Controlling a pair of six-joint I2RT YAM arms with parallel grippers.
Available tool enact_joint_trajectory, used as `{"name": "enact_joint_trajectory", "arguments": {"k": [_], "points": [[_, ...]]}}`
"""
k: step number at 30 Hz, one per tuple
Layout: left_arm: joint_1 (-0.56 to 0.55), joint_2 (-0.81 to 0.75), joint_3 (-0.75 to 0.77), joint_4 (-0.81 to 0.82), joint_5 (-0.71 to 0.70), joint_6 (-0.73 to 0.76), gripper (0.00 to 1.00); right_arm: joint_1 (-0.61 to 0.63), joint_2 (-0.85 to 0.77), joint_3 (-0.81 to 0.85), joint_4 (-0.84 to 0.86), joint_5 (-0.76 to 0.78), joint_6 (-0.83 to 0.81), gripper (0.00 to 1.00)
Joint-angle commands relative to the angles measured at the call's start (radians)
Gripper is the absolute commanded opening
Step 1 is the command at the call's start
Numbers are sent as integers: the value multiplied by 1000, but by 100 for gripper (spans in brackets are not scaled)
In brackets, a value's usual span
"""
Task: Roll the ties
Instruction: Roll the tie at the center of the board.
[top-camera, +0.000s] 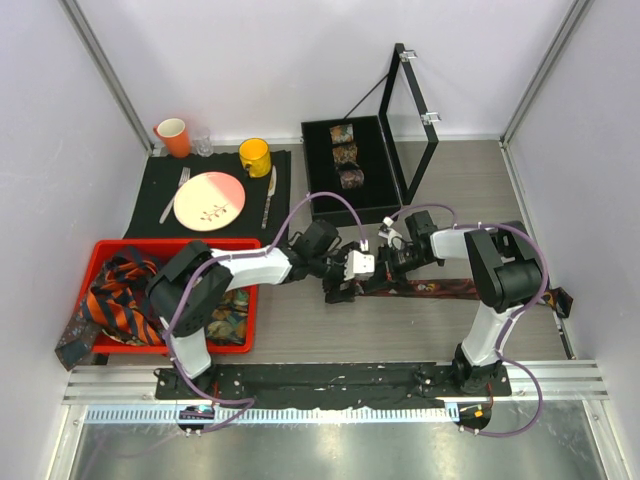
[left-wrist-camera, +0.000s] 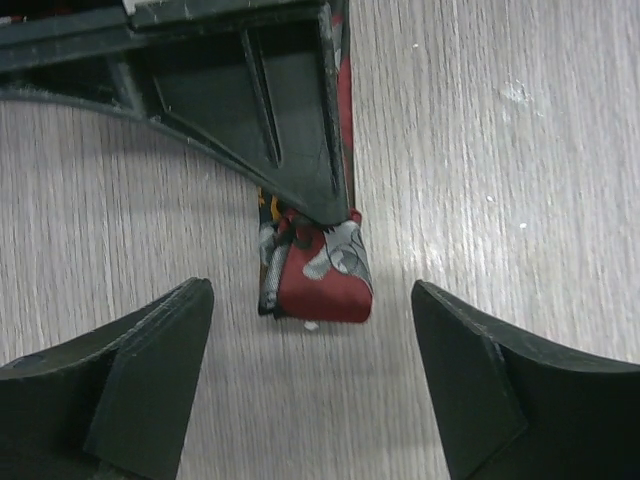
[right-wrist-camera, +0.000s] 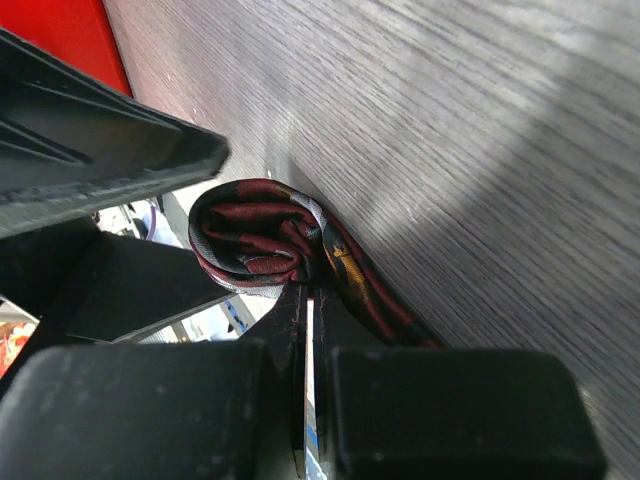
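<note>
A dark red-brown patterned tie (top-camera: 450, 288) lies as a flat strip across the table, and its left end is folded into a small starting coil (left-wrist-camera: 322, 280). My right gripper (top-camera: 385, 264) is shut on that coiled end (right-wrist-camera: 262, 240); in the right wrist view its gripper (right-wrist-camera: 308, 288) has the fingers pressed together on the fabric. My left gripper (top-camera: 340, 284) is open, its gripper (left-wrist-camera: 312, 300) straddling the coil from the left side without touching it. Orange-navy striped ties (top-camera: 118, 298) lie heaped in the red bin (top-camera: 180, 246). Three rolled ties (top-camera: 346, 155) sit in the black box (top-camera: 318, 205).
The black box's lid (top-camera: 410, 120) stands open behind the right arm. A black placemat (top-camera: 150, 180) at the back left holds a plate (top-camera: 209, 199), cutlery, a yellow mug (top-camera: 255, 156), an orange cup (top-camera: 173, 136) and a glass. One tie end (top-camera: 75, 340) hangs out of the bin.
</note>
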Motion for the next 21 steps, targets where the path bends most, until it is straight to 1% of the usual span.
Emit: {"name": "enact_joint_trajectory", "arguments": {"k": [1, 3, 7, 12, 15, 17, 18, 20, 21], "points": [[-11, 19, 66, -4, 32, 62, 81, -5, 37, 8, -14, 128, -49, 1], [-15, 31, 69, -2, 29, 73, 77, -7, 37, 6, -14, 126, -47, 1], [-18, 54, 85, -2, 32, 73, 67, -8, 37, 5, -11, 122, -47, 1], [-25, 76, 98, -10, 32, 85, 64, -8, 34, 8, -13, 119, -47, 1], [-27, 78, 92, -41, 25, 93, 56, -10, 34, 6, -11, 114, -43, 1], [-28, 78, 89, -44, 14, 90, 52, -10, 35, 6, -11, 111, -43, 1], [-28, 81, 89, -45, 13, 87, 47, -10, 35, 8, -12, 109, -41, 1], [-28, 81, 92, -55, 5, 75, 41, -8, 37, 9, -13, 109, -38, 1], [-28, 82, 92, -55, -4, 49, 34, -10, 36, 11, -14, 109, -35, 1]]}}
